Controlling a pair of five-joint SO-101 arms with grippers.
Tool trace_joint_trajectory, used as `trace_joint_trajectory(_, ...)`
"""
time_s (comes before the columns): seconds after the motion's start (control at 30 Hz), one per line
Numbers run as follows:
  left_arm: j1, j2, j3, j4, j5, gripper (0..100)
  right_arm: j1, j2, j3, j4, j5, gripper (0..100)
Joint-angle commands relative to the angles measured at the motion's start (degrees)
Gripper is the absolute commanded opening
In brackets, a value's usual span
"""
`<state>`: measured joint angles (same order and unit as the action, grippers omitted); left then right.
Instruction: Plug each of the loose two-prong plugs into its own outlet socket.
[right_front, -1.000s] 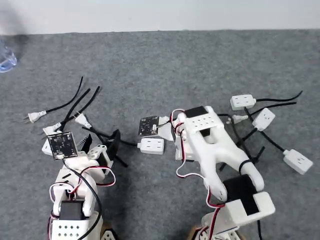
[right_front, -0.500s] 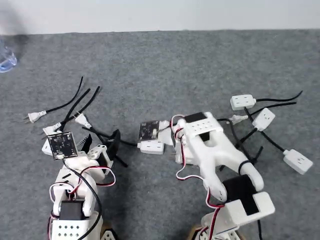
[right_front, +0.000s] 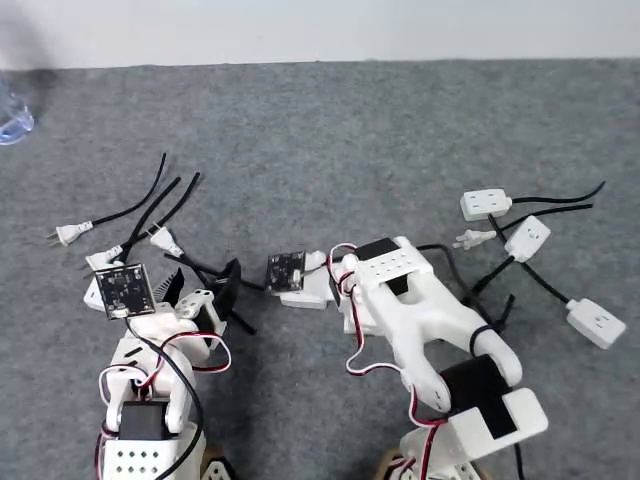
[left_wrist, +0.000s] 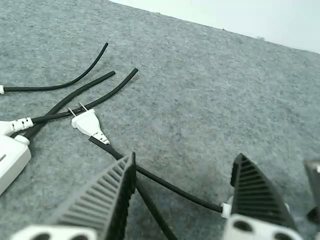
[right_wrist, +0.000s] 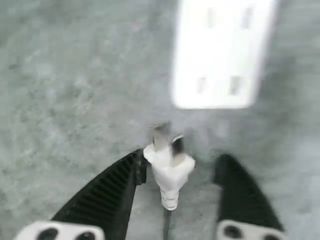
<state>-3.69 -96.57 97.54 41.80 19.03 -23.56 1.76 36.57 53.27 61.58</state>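
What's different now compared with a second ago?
The right arm swung left and a little nearer its base, coming over the middle socket. The left arm, the loose plugs and the other sockets stayed where they were.

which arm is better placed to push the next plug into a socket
Right. A plug sits between the right gripper's open fingers, prongs facing an outlet socket just ahead. The left gripper hangs open, a loose plug lying farther off.

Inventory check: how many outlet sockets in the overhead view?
5: socket upper right, socket just below it, socket far right, socket at centre under an arm's wrist, socket at left beside the other arm. Others may be hidden.
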Motion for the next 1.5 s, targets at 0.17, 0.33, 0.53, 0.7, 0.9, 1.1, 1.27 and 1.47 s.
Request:
trace_joint_trajectory(0.17, 0.4, -0.1, -0.7, 0.3, -0.8, 29, 3.6, -1.7, -0.4, -5.7, -3.0, 10.2)
trace_joint_trajectory(0.33, 0.4, -0.1, -0.7, 0.3, -0.8, 29, 3.8, -1.7, -0.2, -5.5, -3.0, 12.2)
trace_joint_trajectory(0.53, 0.4, -0.1, -0.7, 0.3, -0.8, 29, 3.9, -1.8, 0.0, -5.5, -4.3, 12.6)
trace_joint_trajectory(0.7, 0.4, -0.4, -0.7, 1.0, -0.8, 29, 3.8, -1.8, 0.0, -6.1, -4.7, 4.2)
trace_joint_trajectory(0.9, 0.4, -0.4, -0.7, 1.0, -0.8, 29, 3.9, -1.5, 1.4, -9.5, -4.8, 0.8)
trace_joint_trajectory(1.1, 0.4, -0.4, -0.7, 0.6, -0.7, 29, 3.2, -8.3, 1.8, -10.7, -11.4, 0.7)
trace_joint_trajectory(1.27, 1.3, -0.4, -0.7, -2.9, -0.4, 29, -1.4, -21.9, -1.7, 3.5, -12.9, 0.7)
trace_joint_trajectory(1.47, 7.1, -0.4, -0.7, -3.3, 3.2, 29, -3.0, -25.3, -5.0, 14.2, -14.6, 0.7)
